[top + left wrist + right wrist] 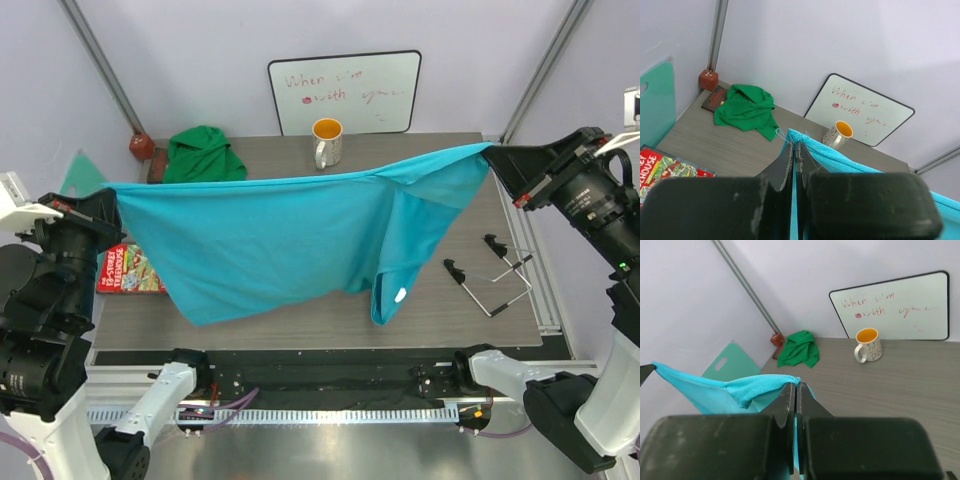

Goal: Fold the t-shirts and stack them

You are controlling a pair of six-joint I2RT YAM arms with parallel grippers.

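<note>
The turquoise-blue t-shirt hangs stretched in the air across the table between both arms, its lower edge drooping toward the front. My left gripper is shut on its left top corner at the table's left side. My right gripper is shut on the right top corner at the back right. The green t-shirt lies crumpled at the back left of the table, also seen as the green t-shirt in the left wrist view and the green t-shirt in the right wrist view.
A white and orange mug stands at the back centre before a small whiteboard. A mint plastic sheet leans at the left wall. A red game box lies front left, a wire stand at the right, a brown block back left.
</note>
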